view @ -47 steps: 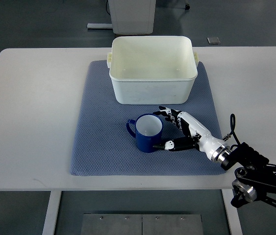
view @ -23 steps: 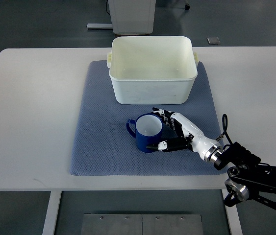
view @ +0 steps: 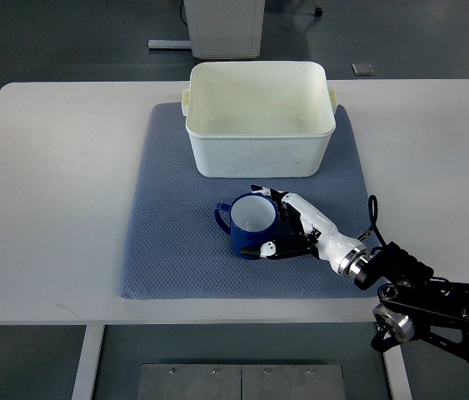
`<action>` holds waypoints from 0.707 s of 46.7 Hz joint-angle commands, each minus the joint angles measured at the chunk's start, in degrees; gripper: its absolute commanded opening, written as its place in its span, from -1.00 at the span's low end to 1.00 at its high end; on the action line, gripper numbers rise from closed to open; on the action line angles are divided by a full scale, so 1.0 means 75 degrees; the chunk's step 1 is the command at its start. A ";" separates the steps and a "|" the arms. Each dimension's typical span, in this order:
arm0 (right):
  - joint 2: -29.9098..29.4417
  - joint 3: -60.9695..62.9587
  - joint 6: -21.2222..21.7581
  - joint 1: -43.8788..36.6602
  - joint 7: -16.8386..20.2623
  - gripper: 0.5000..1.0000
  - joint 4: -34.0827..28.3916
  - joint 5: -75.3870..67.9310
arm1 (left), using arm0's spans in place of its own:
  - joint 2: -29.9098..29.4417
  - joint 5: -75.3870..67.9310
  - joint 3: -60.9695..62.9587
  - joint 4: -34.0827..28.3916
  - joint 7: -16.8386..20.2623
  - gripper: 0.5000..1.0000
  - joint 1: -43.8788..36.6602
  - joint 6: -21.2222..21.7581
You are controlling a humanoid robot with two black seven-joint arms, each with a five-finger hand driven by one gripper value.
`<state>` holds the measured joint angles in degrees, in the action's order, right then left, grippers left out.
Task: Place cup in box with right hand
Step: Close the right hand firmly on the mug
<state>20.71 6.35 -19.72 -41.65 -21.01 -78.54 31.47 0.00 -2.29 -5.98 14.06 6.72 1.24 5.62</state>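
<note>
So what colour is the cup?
The cup is dark blue outside, white inside; the top view shows it.

Your right hand [view: 288, 225] moved in on the cup [view: 251, 226]: fingers [view: 266, 195] now wrap its far side, thumb at its near side. Forearm slid further left with it.

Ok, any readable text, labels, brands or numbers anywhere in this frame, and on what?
None can be read. The blue mug, white plastic box, blue mat and white table are all plain, and the right hand shows no legible marking.
</note>
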 commanded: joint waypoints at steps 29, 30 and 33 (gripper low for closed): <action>-0.0301 -0.0636 -0.0452 -0.0400 0.0013 0.47 0.0101 -0.0001 | 0.0000 0.0001 0.0000 0.0000 -0.0005 1.00 -0.0001 0.0000; -0.0301 -0.0694 -0.0476 -0.0435 0.0001 0.41 0.0101 -0.0001 | 0.0000 0.0001 0.0000 0.0000 0.0007 1.00 -0.0001 0.0000; -0.0301 -0.0870 -0.0499 -0.0540 0.0001 0.23 0.0101 -0.0001 | 0.0000 0.0001 0.0000 0.0000 -0.0005 1.00 -0.0001 0.0000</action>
<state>18.45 0.97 -23.26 -44.93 -20.92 -77.78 31.46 0.00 -2.31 -5.98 14.06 6.70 1.23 5.62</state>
